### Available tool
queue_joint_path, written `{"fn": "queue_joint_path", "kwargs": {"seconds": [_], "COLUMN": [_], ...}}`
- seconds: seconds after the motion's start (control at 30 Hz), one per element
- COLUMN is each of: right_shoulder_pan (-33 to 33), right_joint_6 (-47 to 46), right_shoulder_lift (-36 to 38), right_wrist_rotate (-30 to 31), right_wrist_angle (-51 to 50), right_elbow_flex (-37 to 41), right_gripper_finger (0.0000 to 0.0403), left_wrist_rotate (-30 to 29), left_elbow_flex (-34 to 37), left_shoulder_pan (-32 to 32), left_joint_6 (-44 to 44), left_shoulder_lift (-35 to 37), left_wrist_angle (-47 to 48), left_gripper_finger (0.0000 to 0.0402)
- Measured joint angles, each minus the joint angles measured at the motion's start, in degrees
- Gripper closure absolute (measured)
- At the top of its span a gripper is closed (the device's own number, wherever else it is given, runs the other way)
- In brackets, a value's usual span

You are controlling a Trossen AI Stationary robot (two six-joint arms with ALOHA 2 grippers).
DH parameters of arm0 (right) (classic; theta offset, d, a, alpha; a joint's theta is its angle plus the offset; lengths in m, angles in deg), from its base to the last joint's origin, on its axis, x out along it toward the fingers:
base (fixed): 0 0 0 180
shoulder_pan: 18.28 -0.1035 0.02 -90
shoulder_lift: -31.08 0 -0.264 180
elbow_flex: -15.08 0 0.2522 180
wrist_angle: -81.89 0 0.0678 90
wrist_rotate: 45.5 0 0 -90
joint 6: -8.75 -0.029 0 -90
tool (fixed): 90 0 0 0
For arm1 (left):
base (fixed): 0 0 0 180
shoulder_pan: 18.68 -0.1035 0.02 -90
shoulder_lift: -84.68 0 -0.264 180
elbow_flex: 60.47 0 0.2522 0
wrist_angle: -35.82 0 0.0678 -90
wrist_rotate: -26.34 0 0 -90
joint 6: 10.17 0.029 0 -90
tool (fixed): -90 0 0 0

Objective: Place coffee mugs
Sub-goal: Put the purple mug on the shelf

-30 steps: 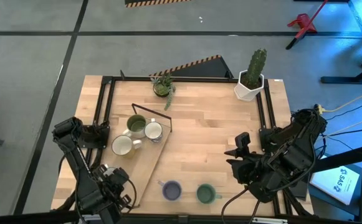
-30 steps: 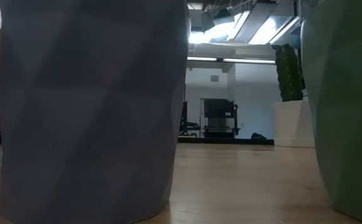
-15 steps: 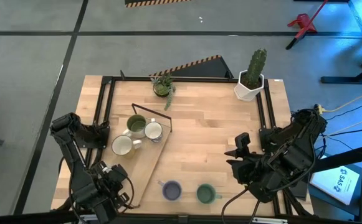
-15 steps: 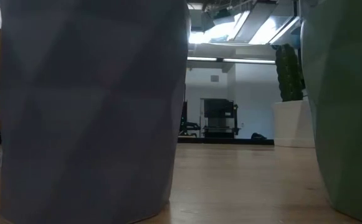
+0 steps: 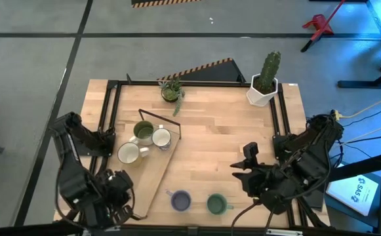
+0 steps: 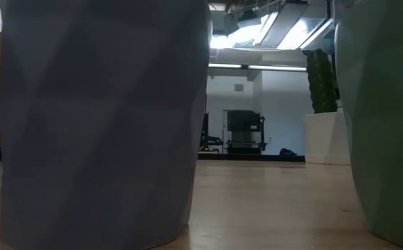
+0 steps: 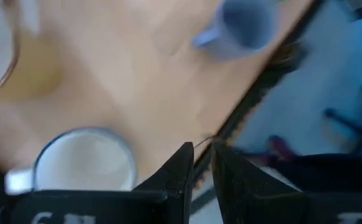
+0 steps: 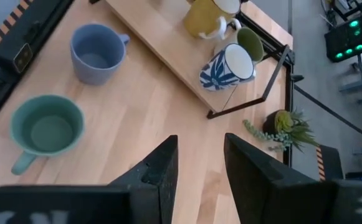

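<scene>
Four mugs stand on the wooden tray (image 5: 156, 167): two white ones (image 5: 128, 153), one with a green inside (image 5: 143, 131) and a white-and-blue one (image 5: 161, 137). A lavender mug (image 5: 180, 200) and a green mug (image 5: 216, 204) stand on the bare table near its near edge. My left gripper (image 5: 115, 196) (image 7: 201, 155) hovers shut at the near left corner, by the tray's near end. My right gripper (image 5: 237, 176) (image 8: 199, 146) is open and hangs above the table, right of the green mug (image 8: 47, 130) and lavender mug (image 8: 96, 53).
A white hexagonal cactus pot (image 5: 262, 88) and a small green plant (image 5: 172, 90) stand along the far edge. A black frame (image 5: 108, 111) borders the table. Bare wood lies between the tray and my right arm. In the low view the lavender mug (image 6: 97, 118) and green mug (image 6: 388, 118) fill the foreground.
My left arm has drawn back toward the table's left edge, and its gripper has risen at the near corner. My right gripper has eased slightly left, toward the green mug. No mug has moved.
</scene>
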Motion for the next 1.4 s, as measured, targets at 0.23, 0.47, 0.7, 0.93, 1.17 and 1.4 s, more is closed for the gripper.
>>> {"fn": "queue_joint_path", "kwargs": {"seconds": [0.23, 0.47, 0.7, 0.93, 1.17, 1.4], "right_shoulder_pan": [-0.1, -0.1, -0.5, -4.4, -7.4, -9.8], "right_joint_6": [0.1, -0.2, -0.7, -1.6, -7.2, -9.7], "right_shoulder_lift": [-0.5, -0.6, -1.2, -2.6, -2.0, -2.0], "right_wrist_rotate": [-1.7, -4.1, -9.2, -9.9, -4.5, -2.7], "right_wrist_angle": [0.3, 0.3, 0.3, 0.1, -0.1, -0.1], "right_elbow_flex": [0.0, 0.0, 0.0, 0.0, 0.0, 0.0], "right_gripper_finger": [0.0244, 0.0204, 0.0198, 0.0198, 0.0198, 0.0198], "left_wrist_rotate": [-8.8, -15.4, -16.2, -11.9, -11.0, -14.2], "left_elbow_flex": [-7.7, -10.0, -8.4, -8.4, -8.4, -8.4], "left_shoulder_pan": [-1.1, -4.1, -9.7, -15.6, -19.7, -21.0], "left_joint_6": [4.9, 16.1, 27.9, 33.1, 34.5, 42.3], "left_shoulder_lift": [0.1, 0.1, -2.2, -6.2, -7.7, -7.7], "left_wrist_angle": [-2.8, -11.7, -22.2, -25.4, -27.1, -29.8], "left_gripper_finger": [0.035, 0.035, 0.035, 0.035, 0.035, 0.035]}}
